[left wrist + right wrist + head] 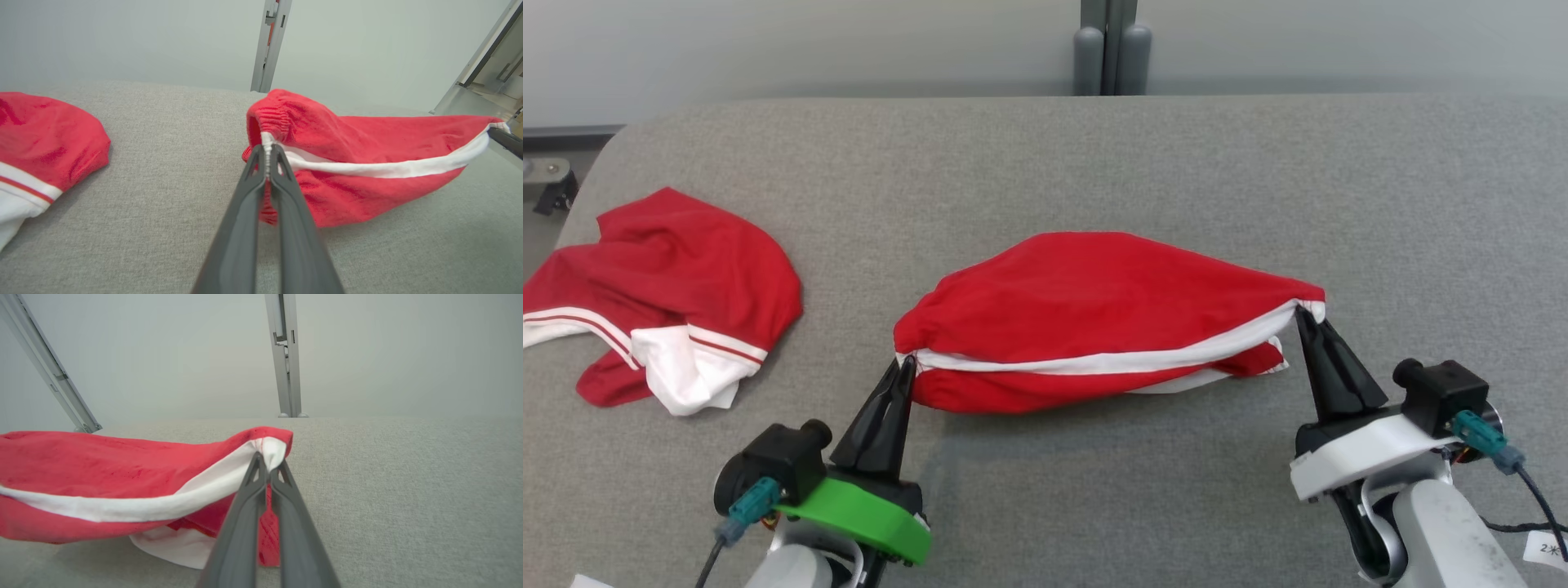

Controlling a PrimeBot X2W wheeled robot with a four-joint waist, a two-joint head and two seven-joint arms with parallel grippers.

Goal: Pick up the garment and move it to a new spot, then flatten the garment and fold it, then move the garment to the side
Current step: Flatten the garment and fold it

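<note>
I have both tools closed on the garment (1094,302); the left gripper (907,363) pinches the end with the red elastic hem and the white stripe, and the right gripper (1303,314) pinches the opposite corner, where the white band finishes. The garment hangs between them like a hammock, over the middle of the grey table (1094,155), its belly low; I cannot tell if the underside touches the surface. A second red and white cloth (670,286) lies crumpled well apart, on my left.

I judge this is the picking-up step, with both grips made and the carrying not yet done; the next move, I think, calls for raising both arms together and at equal height, keeping the tension even so neither corner slips; then choosing a free place away from the other cloth.
</note>
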